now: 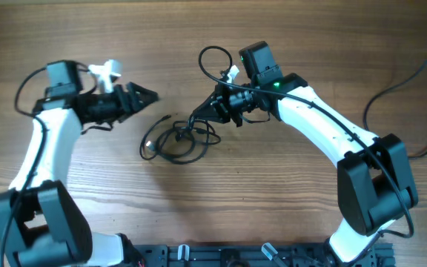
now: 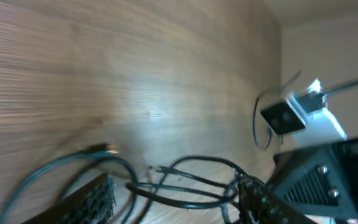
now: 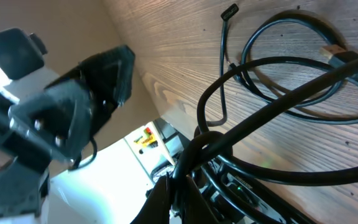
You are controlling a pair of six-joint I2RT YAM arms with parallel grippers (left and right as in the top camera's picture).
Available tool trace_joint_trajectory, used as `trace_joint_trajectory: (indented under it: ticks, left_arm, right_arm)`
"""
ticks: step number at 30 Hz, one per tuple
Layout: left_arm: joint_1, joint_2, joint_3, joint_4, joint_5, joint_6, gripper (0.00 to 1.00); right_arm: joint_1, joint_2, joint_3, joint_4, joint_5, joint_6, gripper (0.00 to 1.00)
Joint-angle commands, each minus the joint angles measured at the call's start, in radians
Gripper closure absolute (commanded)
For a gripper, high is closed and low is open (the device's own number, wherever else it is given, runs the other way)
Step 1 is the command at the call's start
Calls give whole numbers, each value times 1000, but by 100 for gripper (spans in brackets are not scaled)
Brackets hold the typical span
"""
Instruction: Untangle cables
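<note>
The cables [image 1: 176,141] lie as a loose black tangle of loops on the wooden table, between the two arms. My right gripper [image 1: 199,117] reaches in from the right and is shut on strands at the tangle's upper right edge. In the right wrist view its fingers [image 3: 194,202] pinch a bunch of cables [image 3: 291,102], and further loops and a plug end [image 3: 230,11] lie beyond. My left gripper [image 1: 148,96] hangs open above and to the left of the tangle. The left wrist view shows it [image 2: 176,193] open, with cable loops [image 2: 179,187] lying on the table beyond its fingers.
A thicker black wire [image 1: 210,59] loops off the right arm near its wrist. Another black cord [image 1: 421,74] runs across the table's far right. A dark rail [image 1: 228,256] lines the front edge. The left arm [image 3: 61,118] fills the left of the right wrist view.
</note>
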Motion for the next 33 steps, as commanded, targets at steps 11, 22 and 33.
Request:
trace_joint_trajectory:
  ticks: [11,22,33]
  left_arm:
    - [-424,-276,-20,-158,-575,17,62]
    - [-487,-185,-29,-60,-589,-40,66]
    - [-513,-133,-29,-27,-577,-47,68]
  right_arm:
    - [2,-5,0,5,110,27,96]
    - [3,-5,0,3,106,6,96]
    - [2,-5,0,5,106,5,96]
